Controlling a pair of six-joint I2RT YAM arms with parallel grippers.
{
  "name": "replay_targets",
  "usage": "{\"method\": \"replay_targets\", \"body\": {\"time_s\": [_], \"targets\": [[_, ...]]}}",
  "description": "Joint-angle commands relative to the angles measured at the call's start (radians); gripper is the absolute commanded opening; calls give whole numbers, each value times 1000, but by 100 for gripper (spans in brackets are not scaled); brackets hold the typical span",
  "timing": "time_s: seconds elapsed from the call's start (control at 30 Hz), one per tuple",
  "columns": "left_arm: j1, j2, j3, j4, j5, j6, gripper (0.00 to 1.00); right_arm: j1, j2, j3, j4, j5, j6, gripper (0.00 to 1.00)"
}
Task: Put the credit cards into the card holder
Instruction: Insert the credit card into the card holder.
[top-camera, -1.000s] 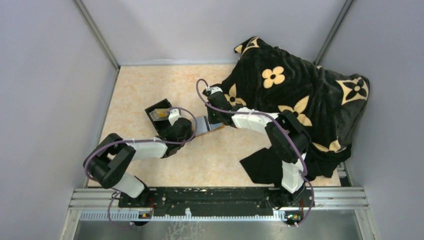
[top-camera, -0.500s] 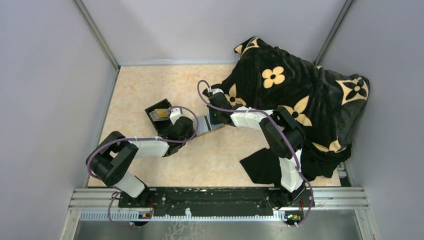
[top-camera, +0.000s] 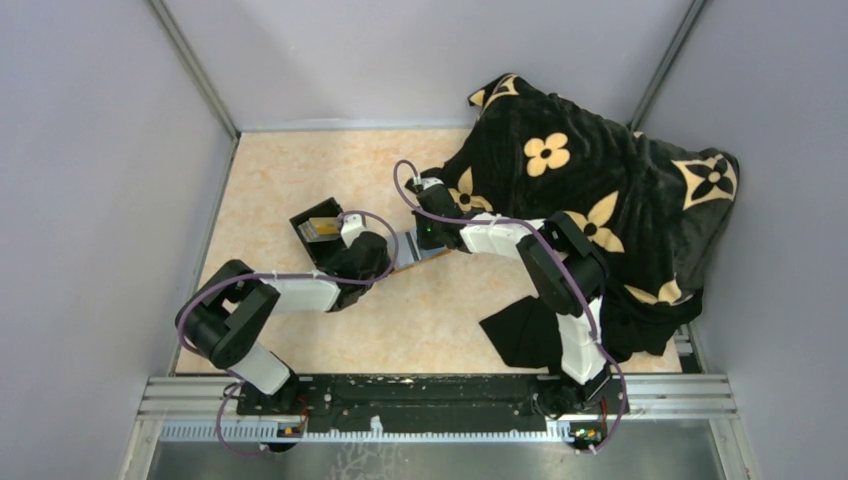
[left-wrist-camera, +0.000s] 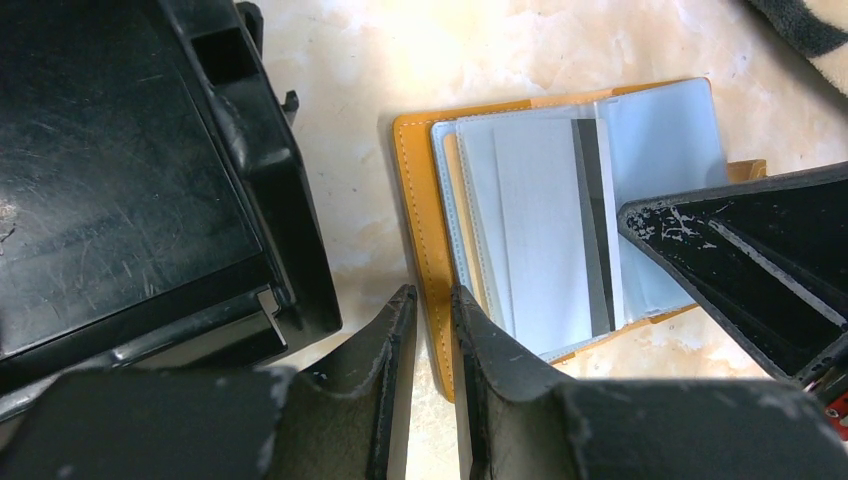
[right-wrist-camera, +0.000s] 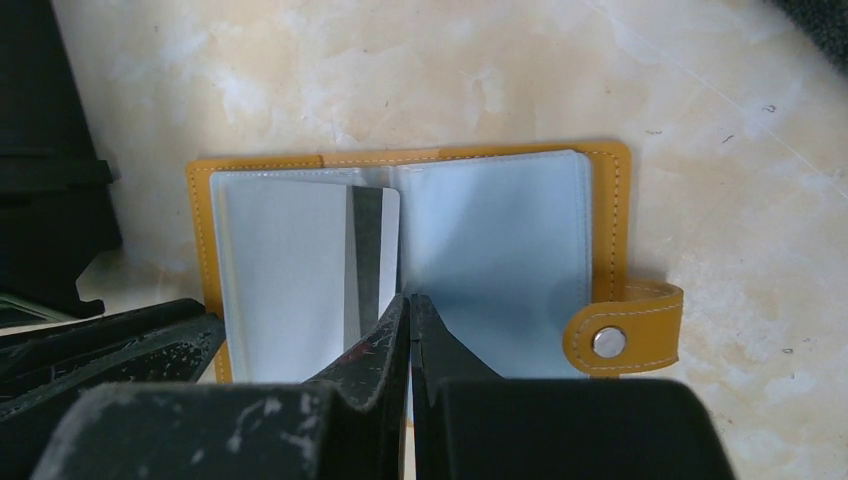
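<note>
Holder lies open and flat on the table at the centre of the right wrist view, orange cover down, clear pockets up, snap tab at its right edge; in the overhead view it sits mid-frame between the two claws.

One pale card with a dark stripe lies on the left-hand page, its striped edge by the centre fold; whether it is fully inside a pocket I cannot tell.

Right claw: fingers pressed together, nothing seen between them; tips down at the fold, just beside the card's striped edge.

Left claw: narrow, a slim gap showing at lower centre of the left wrist view; the holder's orange edge runs into that gap, and one finger overlaps the cover; whether the edge is pinched I cannot tell.

Black box fills the left of that view, near the holder but apart from it; overhead, something golden-tan shows inside, too small to name.

Black flowered blanket is heaped at the upper right of the overhead view.
</note>
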Motion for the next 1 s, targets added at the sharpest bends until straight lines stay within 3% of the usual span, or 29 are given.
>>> {"method": "replay_targets", "body": {"time_s": [0.0, 0.67, 0.97], "targets": [[-3, 74, -37, -177, 47, 22, 27, -1, 11, 37, 68, -40, 11, 0], [5, 84, -17, -179, 46, 43, 26, 22, 30, 88, 57, -102, -7, 1], [12, 40, -44, -210, 8, 34, 27, 24, -80, 34, 19, -7, -37, 32]]}}
